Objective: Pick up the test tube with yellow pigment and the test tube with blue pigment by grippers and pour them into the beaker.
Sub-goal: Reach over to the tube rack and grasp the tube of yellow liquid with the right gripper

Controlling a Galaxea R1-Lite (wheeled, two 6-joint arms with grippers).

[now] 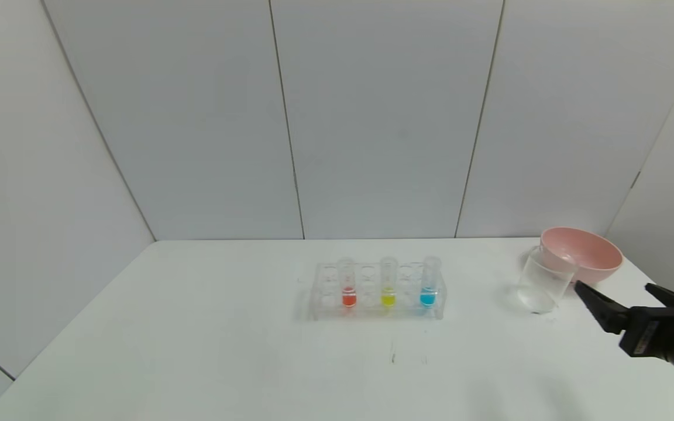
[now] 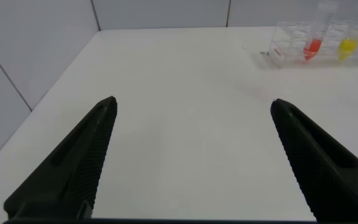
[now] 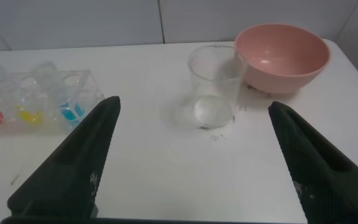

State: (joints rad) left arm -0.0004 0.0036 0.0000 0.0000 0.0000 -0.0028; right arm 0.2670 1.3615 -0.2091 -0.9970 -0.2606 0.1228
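Observation:
The test tube with yellow pigment (image 1: 388,287) and the test tube with blue pigment (image 1: 429,286) stand upright in a clear rack (image 1: 325,307) at the table's middle. The empty clear beaker (image 1: 542,283) stands to the right of the rack. My right gripper (image 1: 612,287) is open and empty, low at the right, just in front of the beaker. In the right wrist view its open gripper (image 3: 192,104) points toward the beaker (image 3: 215,87), with the yellow tube (image 3: 28,112) and blue tube (image 3: 73,111) off to the side. My left gripper (image 2: 192,102) is open over bare table, far from the yellow tube (image 2: 348,45).
A tube with red-orange liquid (image 1: 348,287) stands in the same rack, left of the yellow one. A pink bowl (image 1: 583,254) sits right behind the beaker near the table's back right corner. Grey wall panels close off the back and sides.

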